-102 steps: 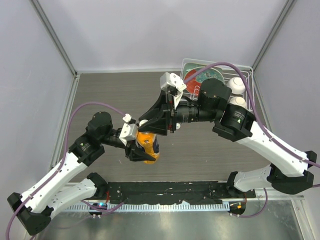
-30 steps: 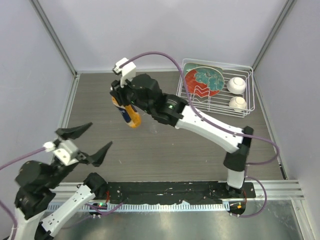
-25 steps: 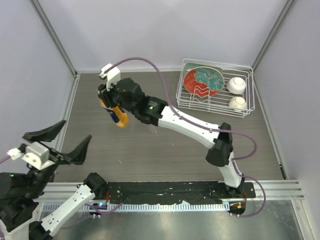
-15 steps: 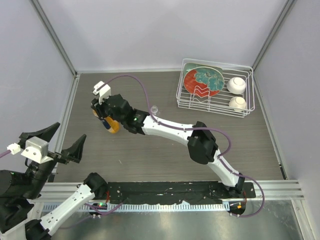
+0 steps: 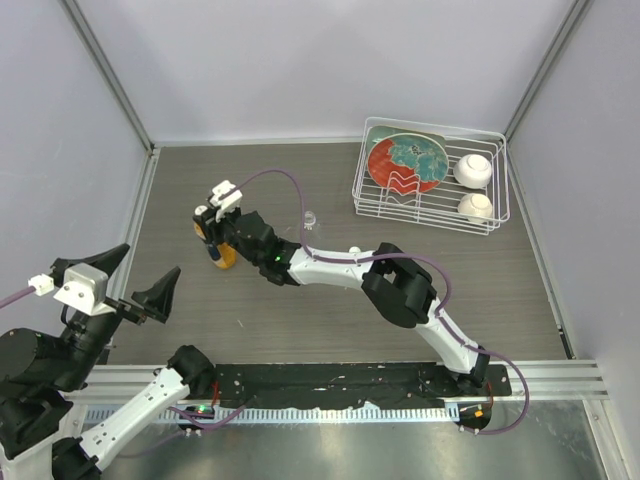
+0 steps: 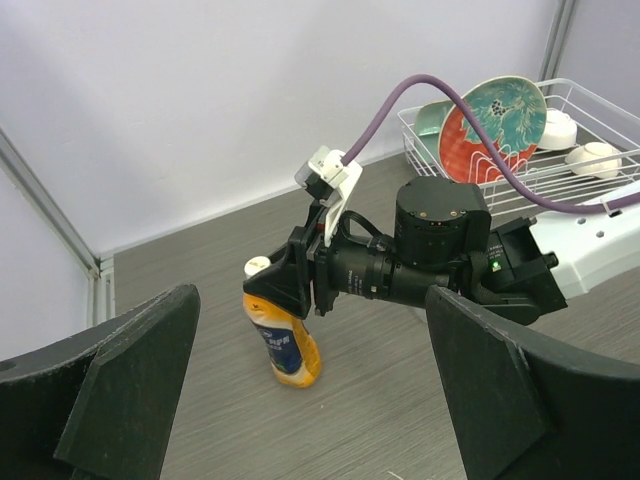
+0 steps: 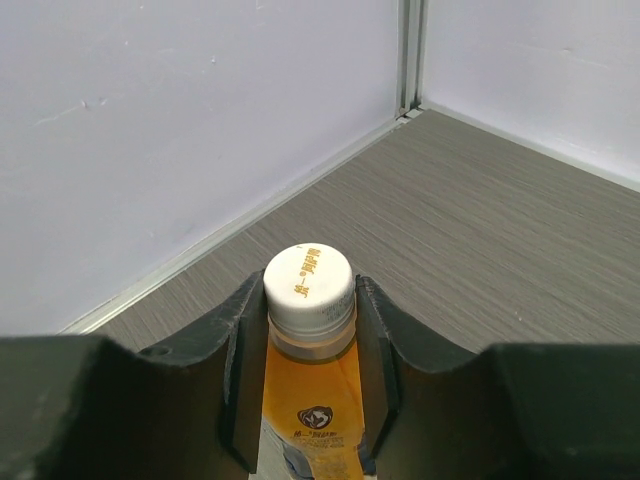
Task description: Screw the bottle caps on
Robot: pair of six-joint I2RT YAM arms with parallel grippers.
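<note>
Right gripper (image 7: 310,310) is clamped on the neck of the capped orange bottle (image 7: 311,425), pale cap (image 7: 308,280) seated, slightly tilted at the table's (image 5: 480,280) far left. It should stand upright before release. Left gripper (image 5: 150,260) hangs wide apart, empty.

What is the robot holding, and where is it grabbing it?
The right gripper holds the orange bottle by its top, a finger on each side of the capped neck. The left gripper is open and empty.
</note>
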